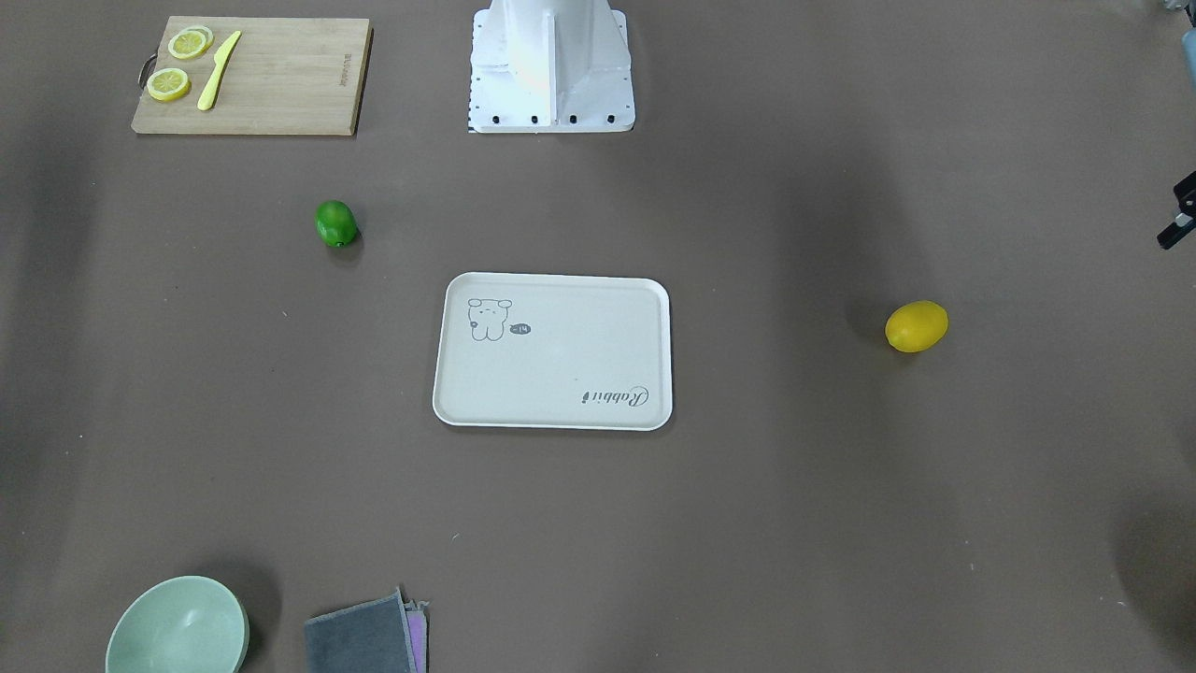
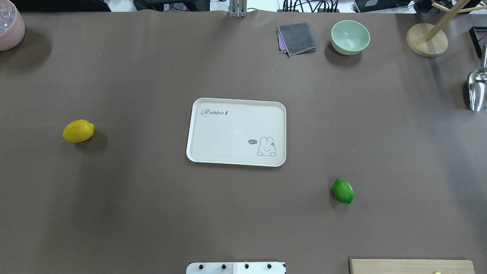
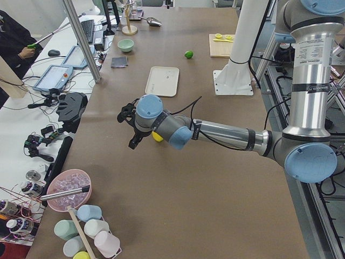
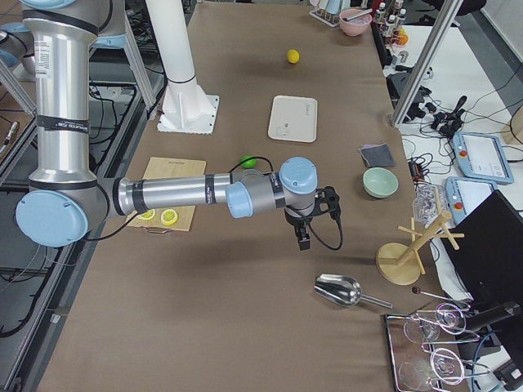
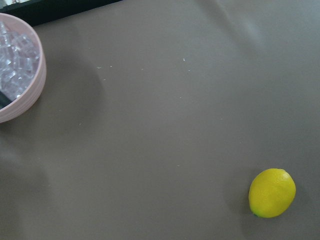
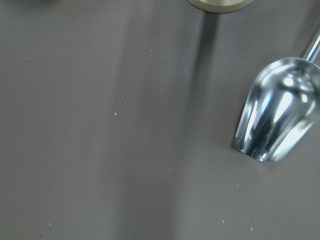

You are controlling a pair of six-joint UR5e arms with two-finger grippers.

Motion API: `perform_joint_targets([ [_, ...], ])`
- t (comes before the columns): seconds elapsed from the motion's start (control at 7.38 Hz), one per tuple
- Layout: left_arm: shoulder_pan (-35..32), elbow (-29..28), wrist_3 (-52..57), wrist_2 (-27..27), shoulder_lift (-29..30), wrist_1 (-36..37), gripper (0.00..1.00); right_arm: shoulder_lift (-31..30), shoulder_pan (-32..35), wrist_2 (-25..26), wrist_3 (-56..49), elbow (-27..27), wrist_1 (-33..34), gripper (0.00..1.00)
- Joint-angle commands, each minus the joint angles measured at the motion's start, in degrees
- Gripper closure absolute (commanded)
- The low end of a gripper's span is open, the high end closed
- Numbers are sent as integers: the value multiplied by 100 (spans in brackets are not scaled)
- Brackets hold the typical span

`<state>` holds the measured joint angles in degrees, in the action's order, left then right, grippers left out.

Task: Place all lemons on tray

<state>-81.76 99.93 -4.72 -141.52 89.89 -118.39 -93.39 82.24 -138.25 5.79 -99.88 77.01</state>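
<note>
The yellow lemon (image 1: 916, 326) lies on the brown table on my left side, well apart from the tray; it also shows in the overhead view (image 2: 78, 131) and low right in the left wrist view (image 5: 272, 193). The green lemon (image 1: 335, 223) lies on my right side (image 2: 342, 191), nearer my base. The cream tray (image 2: 228, 129) sits empty at mid-table (image 1: 561, 365). My left gripper (image 3: 129, 128) hovers above the table next to the yellow lemon (image 3: 157, 137); it is open. My right gripper (image 4: 315, 217) hovers near the metal scoop; it is open.
A bamboo cutting board (image 1: 280, 84) with lemon slices and a yellow knife lies near my base. A green bowl (image 2: 350, 37), grey cloth (image 2: 296, 38), wooden stand (image 2: 426, 40) and metal scoop (image 2: 477, 89) are at the far right. A pink bowl of ice (image 2: 9, 26) is far left.
</note>
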Motion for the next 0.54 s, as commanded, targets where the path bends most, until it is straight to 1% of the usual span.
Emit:
perform_joint_targets([
  [0.0, 536, -17, -3, 28, 177, -375, 2, 83, -567, -149, 264, -32, -248, 0],
  [0.14, 930, -122, -38, 46, 178, -744, 2, 223, -665, -376, 325, -41, -213, 0],
  [0.27, 1195, -219, -21, 203, 291, -939, 2, 242, -770, -378, 622, -49, -274, 0],
  [0.41, 1537, -220, -21, 683, 353, -993, 2, 233, -867, -161, 782, -58, -631, 0],
])
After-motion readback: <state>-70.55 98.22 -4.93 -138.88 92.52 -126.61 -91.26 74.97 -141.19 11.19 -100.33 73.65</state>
